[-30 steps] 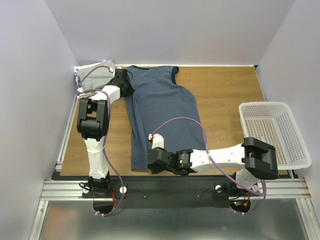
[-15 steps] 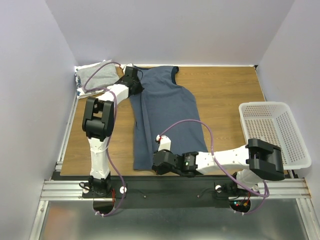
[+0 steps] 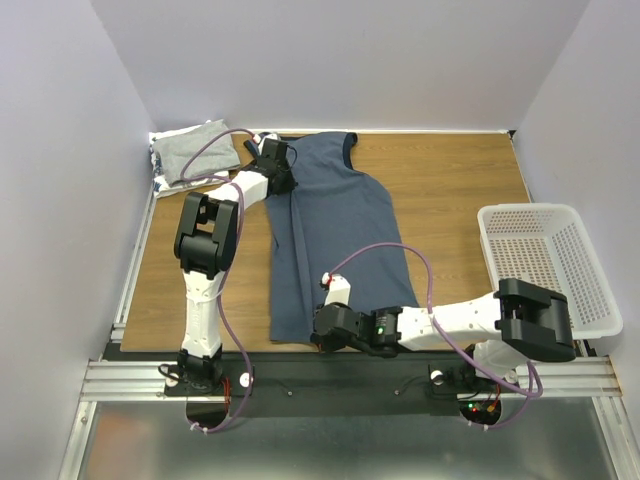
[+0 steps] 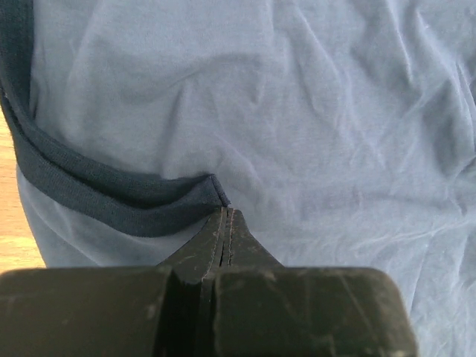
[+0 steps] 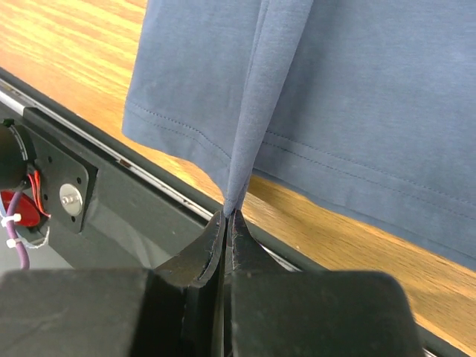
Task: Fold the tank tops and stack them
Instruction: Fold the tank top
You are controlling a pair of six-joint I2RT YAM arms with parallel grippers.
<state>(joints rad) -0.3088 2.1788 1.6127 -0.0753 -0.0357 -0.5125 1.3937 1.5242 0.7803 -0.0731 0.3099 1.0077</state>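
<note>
The slate-blue tank top (image 3: 335,225) lies spread lengthwise on the wooden table, its left side lifted into a fold. My left gripper (image 3: 284,172) is shut on its dark-trimmed armhole edge (image 4: 134,197) at the far left corner. My right gripper (image 3: 318,330) is shut on the hem (image 5: 239,186) at the near left corner, at the table's front edge. A light grey tank top (image 3: 190,150) lies folded flat in the far left corner. The black-and-white patterned one is barely visible beside the grey one, if at all.
A white plastic mesh basket (image 3: 545,265) stands at the right edge of the table. The black front rail (image 5: 111,216) runs just below my right gripper. Bare wood shows to the right of the blue top and along the left side.
Both grippers have carried the blue top's left edge rightward over the garment. The left arm has swung away from the grey top, leaving it more exposed.
</note>
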